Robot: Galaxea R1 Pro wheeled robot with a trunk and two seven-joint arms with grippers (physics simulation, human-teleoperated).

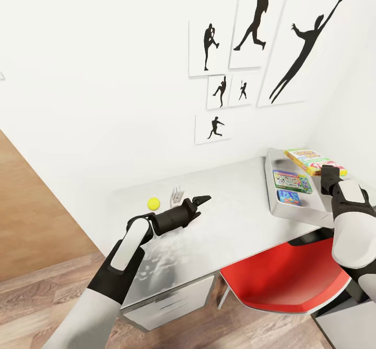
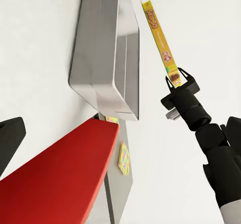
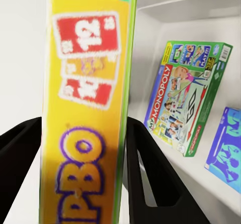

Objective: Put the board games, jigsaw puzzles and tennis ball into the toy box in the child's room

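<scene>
My right gripper [image 1: 328, 171] is shut on the yellow-green and red board game [image 1: 312, 160], holding it over the far corner of the light grey toy box [image 1: 275, 209]. In the right wrist view this game [image 3: 85, 83] stands on edge between the dark fingers [image 3: 145, 174]. The white-green game [image 1: 292, 181] and the blue game [image 1: 289, 197] lie flat inside the box. The tennis ball [image 1: 153, 203] rests on the table [image 1: 235, 224], just left of my open, empty left gripper [image 1: 202, 200]. A jigsaw puzzle [image 2: 124, 157] lies on a grey surface beyond the chair.
A red chair [image 1: 284, 281] is tucked under the table in front of the toy box. A small white object [image 1: 177, 195] stands by the ball. White drawers [image 1: 167, 302] sit below the table top. Sports pictures [image 1: 256, 20] hang on the wall.
</scene>
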